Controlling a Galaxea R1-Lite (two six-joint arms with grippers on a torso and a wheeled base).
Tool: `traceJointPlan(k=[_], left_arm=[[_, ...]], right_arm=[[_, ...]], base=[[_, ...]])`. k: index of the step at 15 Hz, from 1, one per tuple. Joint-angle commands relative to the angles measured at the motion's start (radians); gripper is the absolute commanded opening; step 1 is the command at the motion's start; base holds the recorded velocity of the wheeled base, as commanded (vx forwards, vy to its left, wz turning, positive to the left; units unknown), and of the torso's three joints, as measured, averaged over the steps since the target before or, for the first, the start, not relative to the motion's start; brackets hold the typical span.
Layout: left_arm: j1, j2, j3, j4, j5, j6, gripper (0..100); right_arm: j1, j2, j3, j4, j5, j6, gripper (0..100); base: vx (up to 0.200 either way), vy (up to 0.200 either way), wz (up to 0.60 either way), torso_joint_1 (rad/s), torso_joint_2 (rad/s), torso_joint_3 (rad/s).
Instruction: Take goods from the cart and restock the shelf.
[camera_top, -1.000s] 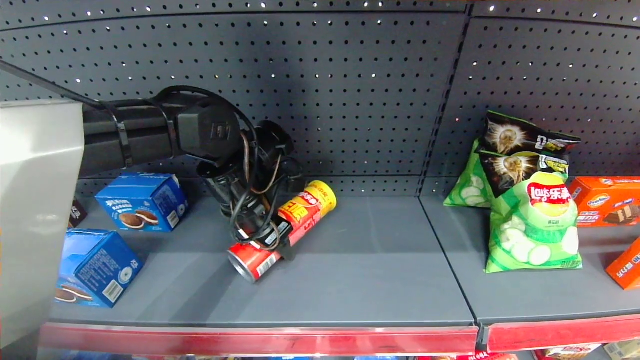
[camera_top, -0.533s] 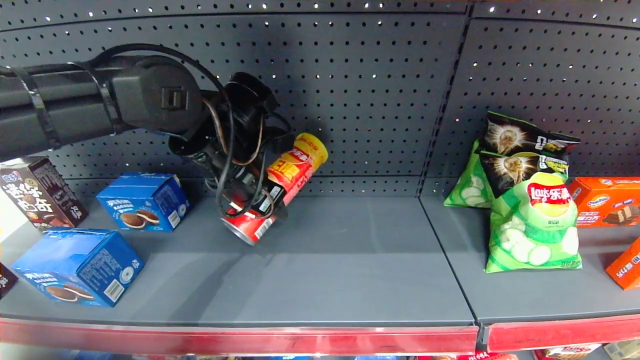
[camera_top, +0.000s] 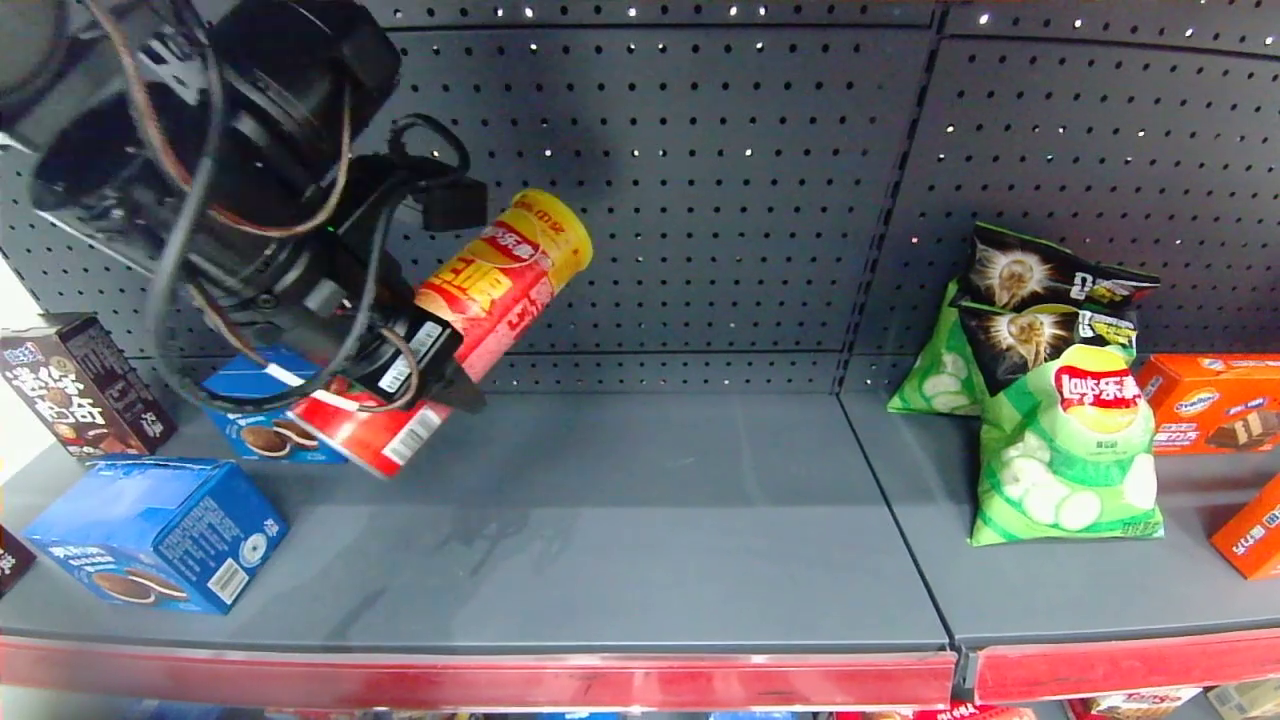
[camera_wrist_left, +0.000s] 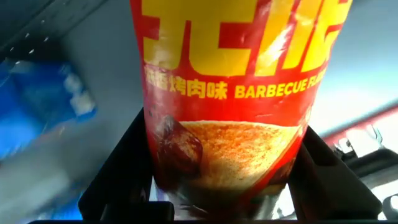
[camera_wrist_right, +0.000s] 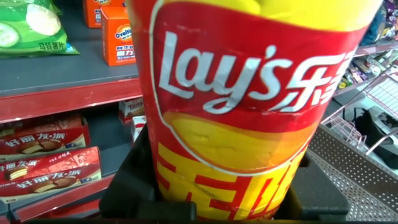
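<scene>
— Two chip cans are held, one per hand. In the head view, where is the left hand (camera_top: 420, 365)?
— In the upper left of the frame, with its arm filling that corner. Its black fingers pinch the chip can (camera_top: 490, 290) around the lower part of its body. The can is tilted, with its yellow lid up toward the pegboard (camera_top: 720, 200) and its red base down to the left. It is held off the grey shelf (camera_top: 650, 520).
— What lies around it?
— At the left edge a dark box (camera_top: 75, 385) stands upright. A blue cookie box (camera_top: 160, 535) lies at lower left near the red front strip. A second blue box (camera_top: 240, 385) is partly hidden behind the can's base. On the right, green chip bags (camera_top: 1065, 460) lean with dark bags (camera_top: 1050, 275) above them. Orange boxes (camera_top: 1210, 400) sit at the right edge.
— And the left wrist view?
— The same can sits close before the lens with a black finger (camera_wrist_left: 118, 180) pressed to each side. A blurred blue box (camera_wrist_left: 43, 118) sits behind it.
— And the right wrist view?
— The right hand (camera_wrist_right: 227, 208) is clamped on a second chip can (camera_wrist_right: 249, 112), also red and yellow, with one finger (camera_wrist_right: 130, 186) on each flank. Behind it a shelf carries a green bag (camera_wrist_right: 25, 25) and orange cartons (camera_wrist_right: 118, 34). A lower shelf holds red cookie packs (camera_wrist_right: 43, 162). Metal mesh (camera_wrist_right: 348, 165) lies on the can's other side.
</scene>
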Motion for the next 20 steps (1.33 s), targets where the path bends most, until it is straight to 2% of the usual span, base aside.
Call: traceJointPlan(k=[1, 4, 5, 7, 11, 14, 15, 17, 20], left_arm=[[0.006, -0.135, 0.000, 0.087, 0.001, 0.000, 0], [0.008, -0.194, 0.000, 0.228, 0.003, 0.009, 0], [0.008, -0.213, 0.000, 0.290, 0.003, 0.035, 0], [0.008, -0.257, 0.000, 0.431, 0.018, 0.162, 0], [0.008, -0.273, 0.000, 0.428, 0.095, 0.164, 0], [-0.015, -0.329, 0.000, 0.429, 0.095, 0.181, 0], [-0.038, -0.454, 0.000, 0.428, 0.095, 0.184, 0], [-0.038, -0.621, 0.000, 0.425, 0.086, 0.193, 0], [-0.026, -0.787, 0.000, 0.422, 0.081, 0.188, 0]], right_arm=[[0.000, 0.001, 0.006, 0.000, 0.011, 0.001, 0], [0.000, 0.001, 0.009, -0.001, 0.027, 0.003, 0], [0.000, 0.001, 0.008, -0.003, 0.038, 0.003, 0], [0.001, 0.001, 0.008, -0.003, 0.039, 0.007, 0], [0.001, 0.001, 0.012, -0.003, 0.039, 0.030, 0], [0.001, 0.001, 0.015, -0.004, 0.041, 0.032, 0], [0.001, 0.001, 0.018, -0.004, 0.041, 0.038, 0], [0.001, 0.001, 0.018, -0.001, 0.039, 0.052, 0], [0.001, 0.001, 0.037, -0.006, 0.041, 0.052, 0]], base=[[0.000, 0.000, 0.00, 0.000, 0.00, 0.000], [0.000, 0.000, 0.00, 0.000, 0.00, 0.000], [0.000, 0.000, 0.00, 0.000, 0.00, 0.000], [0.000, 0.000, 0.00, 0.000, 0.00, 0.000], [0.000, 0.000, 0.00, 0.000, 0.00, 0.000], [0.000, 0.000, 0.00, 0.000, 0.00, 0.000], [0.000, 0.000, 0.00, 0.000, 0.00, 0.000], [0.000, 0.000, 0.00, 0.000, 0.00, 0.000], [0.000, 0.000, 0.00, 0.000, 0.00, 0.000]])
